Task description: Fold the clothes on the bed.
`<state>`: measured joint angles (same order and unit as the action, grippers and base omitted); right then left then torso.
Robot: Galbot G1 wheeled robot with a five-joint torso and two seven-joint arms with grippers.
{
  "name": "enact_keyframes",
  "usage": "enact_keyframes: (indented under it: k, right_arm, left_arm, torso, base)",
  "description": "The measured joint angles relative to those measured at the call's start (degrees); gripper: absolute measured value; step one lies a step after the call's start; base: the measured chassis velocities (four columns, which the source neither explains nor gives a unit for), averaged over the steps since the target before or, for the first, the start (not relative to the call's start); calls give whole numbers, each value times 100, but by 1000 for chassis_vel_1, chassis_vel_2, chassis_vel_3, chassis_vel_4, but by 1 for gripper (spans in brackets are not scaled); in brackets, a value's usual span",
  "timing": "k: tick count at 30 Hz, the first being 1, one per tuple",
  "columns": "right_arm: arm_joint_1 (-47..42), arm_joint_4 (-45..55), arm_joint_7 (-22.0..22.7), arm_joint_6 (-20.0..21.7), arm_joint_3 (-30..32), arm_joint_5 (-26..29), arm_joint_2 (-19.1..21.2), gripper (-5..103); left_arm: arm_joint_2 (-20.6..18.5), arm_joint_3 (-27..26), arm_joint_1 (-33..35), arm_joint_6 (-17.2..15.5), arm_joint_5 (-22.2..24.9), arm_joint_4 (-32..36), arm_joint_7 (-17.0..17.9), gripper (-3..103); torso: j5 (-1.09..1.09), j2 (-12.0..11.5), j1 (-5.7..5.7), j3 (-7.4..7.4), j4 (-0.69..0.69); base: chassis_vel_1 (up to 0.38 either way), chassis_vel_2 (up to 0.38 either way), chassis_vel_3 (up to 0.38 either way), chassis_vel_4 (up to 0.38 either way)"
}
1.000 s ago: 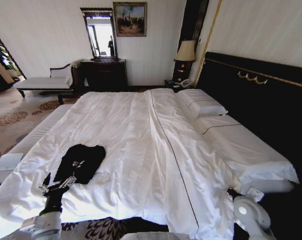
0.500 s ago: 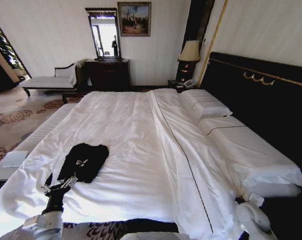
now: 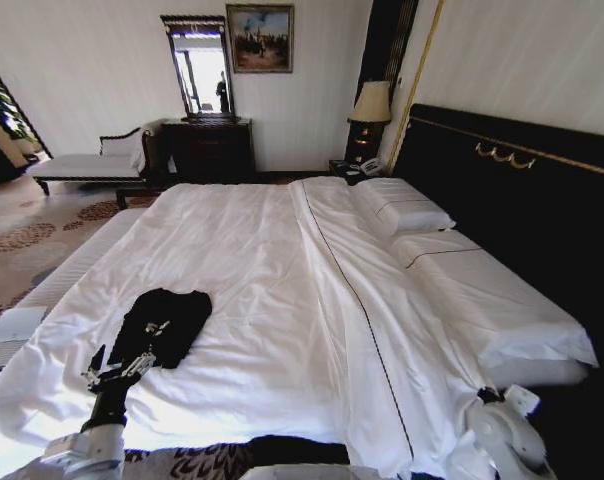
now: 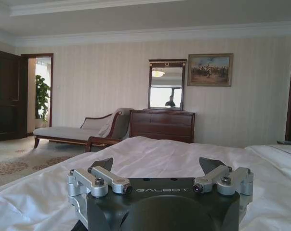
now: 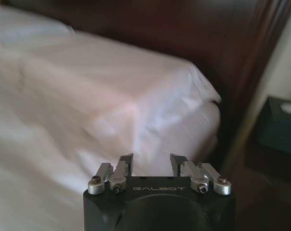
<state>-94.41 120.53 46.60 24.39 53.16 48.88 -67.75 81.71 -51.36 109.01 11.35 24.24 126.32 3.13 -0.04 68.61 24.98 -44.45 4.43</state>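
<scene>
A black T-shirt (image 3: 162, 325) with a trace of white lettering lies flat on the white sheets of the large bed (image 3: 282, 260), near the bed's left edge and close to the robot. The left pincer (image 3: 117, 368) hovers at the shirt's near end, just over the sheet; in the left wrist view its fingers (image 4: 102, 164) stand wide apart with nothing between them. The right pincer (image 5: 152, 162) sits low at the bed's near right corner, well apart from the shirt, its jaws parted and empty, facing the folded corner of the bedding beside the dark headboard (image 3: 522, 190). Two white pillows (image 3: 402, 208) rest against that headboard. Beyond the bed stand a dark dresser (image 3: 210, 148) with a mirror (image 3: 200, 68) and a chaise longue (image 3: 87, 165).
</scene>
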Motion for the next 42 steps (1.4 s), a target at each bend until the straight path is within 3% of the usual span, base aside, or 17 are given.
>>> enact_keyframes:
  k: [2, 4, 5, 6, 10, 12, 14, 15, 19, 23, 25, 26, 27, 29, 31, 38, 42]
  right_arm:
    - [-16, 547, -12, -45, 114, 257, -7, 54]
    - [-13, 913, -62, -109, 193, 523, -9, 54]
    - [-9, 1074, -123, -155, 229, 674, -9, 65]
    - [-8, 1193, -202, -196, 253, 786, -10, 65]
    - [-13, 1690, -957, -611, 208, 980, -16, 83]
    - [-16, 1700, -1463, -932, 54, 738, -47, 88]
    - [-30, 1539, -2223, -1513, -233, 113, -135, 97]
    - [-30, 1539, -2223, -1513, -233, 113, -135, 97]
    - [-188, 1414, -3351, -2199, -495, -482, -252, 100]
    - [-316, 1379, -3920, -2472, -546, -780, -277, 100]
    - [-445, 1292, -4437, -2742, -560, -1526, -288, 100]
    - [-445, 1292, -4437, -2742, -560, -1526, -288, 100]
    - [-507, 1235, -4631, -2830, -541, -2141, -294, 100]
    - [-530, 1218, -4679, -2853, -518, -2446, -298, 100]
    - [-631, 1187, -4722, -2872, -467, -3590, -332, 100]
    - [-872, 1155, -4538, -2822, -995, -3335, -474, 100]
    - [-965, 1182, -4366, -2555, -1252, -3066, -556, 100]
  left_arm:
    - [16, 49, 3, 0, -46, 27, 0, 100]
    - [27, 80, 11, 0, -64, 57, 0, 100]
    - [28, 91, 17, 0, -64, 75, -1, 100]
    - [28, 95, 23, 0, -60, 93, -1, 100]
    - [13, 112, 67, -69, 113, 304, 0, 100]
    - [8, 134, 91, -140, 207, 465, 0, 100]
    - [-8, 198, 142, -305, 321, 725, -72, 100]
    - [-8, 198, 142, -305, 321, 725, -72, 100]
    - [-127, 326, 229, -513, 443, 1073, -469, 100]
    - [-217, 433, 255, -621, 479, 1271, -739, 100]
    - [-270, 605, 257, -740, 319, 1536, -1058, 100]
    - [-270, 605, 257, -740, 319, 1536, -1058, 100]
    - [-250, 729, 242, -854, 163, 1679, -1181, 100]
    - [-227, 776, 229, -918, 102, 1701, -1192, 100]
    - [-175, 801, 182, -1159, -9, 1726, -1090, 100]
    - [-50, 856, 331, -836, -330, 1722, -1069, 100]
    - [2, 901, 365, -704, -394, 1712, -1058, 100]
  torso:
    - [0, 0, 0, 0, 0]
    - [1, 0, 0, 0, -1]
    - [1, 0, 0, 0, -1]
    - [2, 0, 0, 0, 0]
    - [1, 0, 0, 0, -1]
    - [3, 0, 0, 0, -1]
    - [5, 0, 0, 0, -2]
    - [5, 0, 0, 0, -2]
    - [5, 0, 0, 0, -2]
    - [4, 0, 0, 0, -1]
    - [3, 0, 0, 0, -1]
    - [3, 0, 0, 0, -1]
    - [6, 0, 0, 0, -1]
    - [5, 0, 0, 0, -1]
    - [3, 0, 0, 0, -1]
    - [3, 0, 0, 0, -2]
    - [4, 0, 0, 0, -2]
  base:
    - [0, 0, 0, 0]
    - [0, 0, 0, 0]
    - [0, 0, 0, 0]
    - [0, 0, 0, 0]
    - [0, 0, 0, 0]
    - [0, 0, 0, 0]
    - [0, 0, 0, 0]
    - [0, 0, 0, 0]
    - [0, 0, 0, 0]
    - [0, 0, 0, 0]
    - [0, 0, 0, 0]
    - [0, 0, 0, 0]
    - [0, 0, 0, 0]
    - [0, 0, 0, 0]
    - [0, 0, 0, 0]
    - [0, 0, 0, 0]
    - [0, 0, 0, 0]
